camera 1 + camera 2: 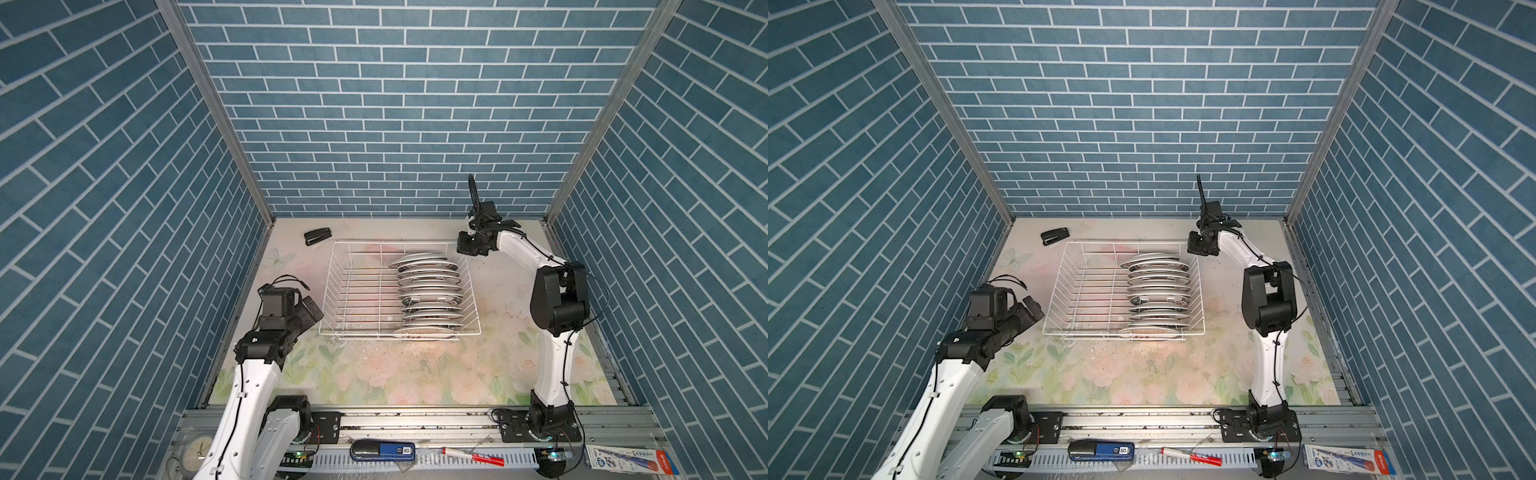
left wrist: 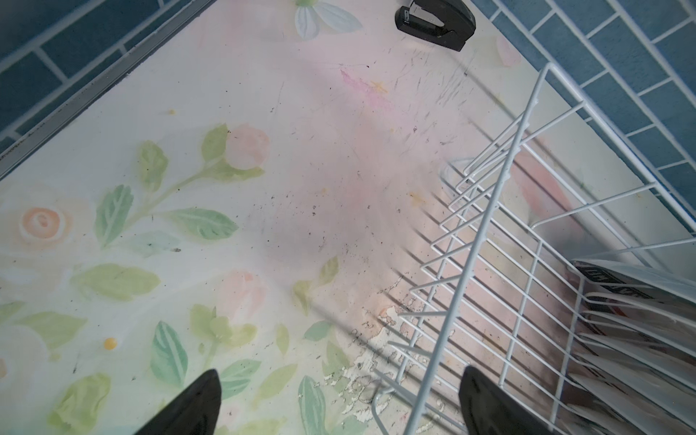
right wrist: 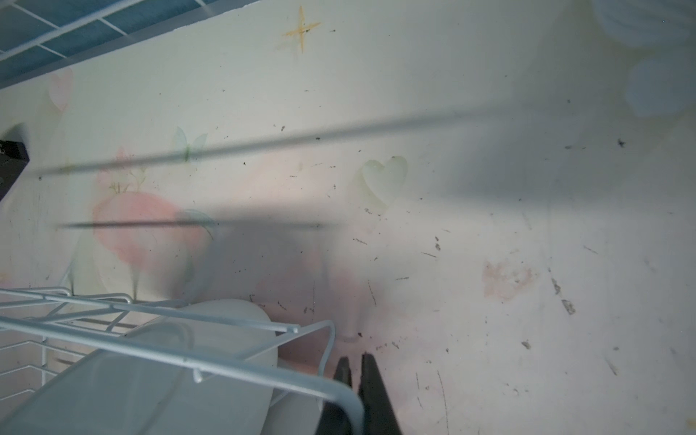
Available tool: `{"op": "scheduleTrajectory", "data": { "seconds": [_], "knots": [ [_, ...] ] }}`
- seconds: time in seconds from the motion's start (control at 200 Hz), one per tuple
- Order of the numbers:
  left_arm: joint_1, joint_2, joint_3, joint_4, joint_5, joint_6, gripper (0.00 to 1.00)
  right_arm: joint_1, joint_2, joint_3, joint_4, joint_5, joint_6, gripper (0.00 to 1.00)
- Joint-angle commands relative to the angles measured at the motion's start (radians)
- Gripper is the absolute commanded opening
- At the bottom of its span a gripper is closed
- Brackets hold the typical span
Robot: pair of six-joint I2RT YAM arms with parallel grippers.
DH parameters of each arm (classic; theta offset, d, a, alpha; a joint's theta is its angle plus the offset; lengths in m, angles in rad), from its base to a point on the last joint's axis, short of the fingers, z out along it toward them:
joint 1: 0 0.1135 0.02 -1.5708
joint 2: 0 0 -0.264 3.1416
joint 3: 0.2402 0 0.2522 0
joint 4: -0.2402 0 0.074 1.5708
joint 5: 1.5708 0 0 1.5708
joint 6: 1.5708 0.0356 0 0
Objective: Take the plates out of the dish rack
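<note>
Left hand [image 2: 341, 405]: fingers spread wide and empty, low beside the near left corner of the white wire dish rack [image 1: 361, 291]. A reach across from here could hook a finger on the flared rim and drag the rack over the floral desk [image 1: 374, 374]. The plates [image 1: 430, 286], about ten white discs seen edge-on, stand leaning in a close front-to-back row in the rack's right half. Some carry dark lettering. Packed this tightly, one lifted plate could catch a neighbour or a divider wire and tip the row. Right hand [image 3: 356, 363]: closed on the rack's rim at the far right corner. Unless it opens first, it would drag the rack along.
</note>
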Motion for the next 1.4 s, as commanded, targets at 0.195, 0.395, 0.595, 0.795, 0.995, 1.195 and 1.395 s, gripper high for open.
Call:
{"op": "scheduleTrajectory", "data": {
  "seconds": [0.195,0.395,0.595,0.795,0.995,1.195,1.395],
  "knots": [
    [0.000,0.012,-0.026,0.033,0.011,0.008,0.99,-0.074,0.011,-0.106,0.067,0.093,0.127,0.00],
    [0.000,0.024,-0.036,0.052,0.018,0.010,0.99,-0.100,-0.010,-0.148,0.105,0.105,0.165,0.00],
    [-0.001,0.044,-0.041,0.070,0.038,0.012,0.99,-0.135,-0.032,-0.203,0.152,0.093,0.204,0.00],
    [-0.001,0.046,-0.045,0.066,0.050,0.029,0.99,-0.166,-0.068,-0.287,0.211,0.113,0.263,0.00],
    [-0.001,0.020,-0.059,0.074,0.100,0.039,0.99,-0.187,-0.098,-0.351,0.249,0.122,0.298,0.00],
    [-0.003,0.026,-0.092,0.129,0.191,0.070,0.99,-0.216,-0.141,-0.413,0.277,0.121,0.322,0.00],
    [-0.030,0.067,-0.092,0.142,0.197,0.077,0.99,-0.261,-0.186,-0.485,0.311,0.120,0.355,0.00]
  ]
}}
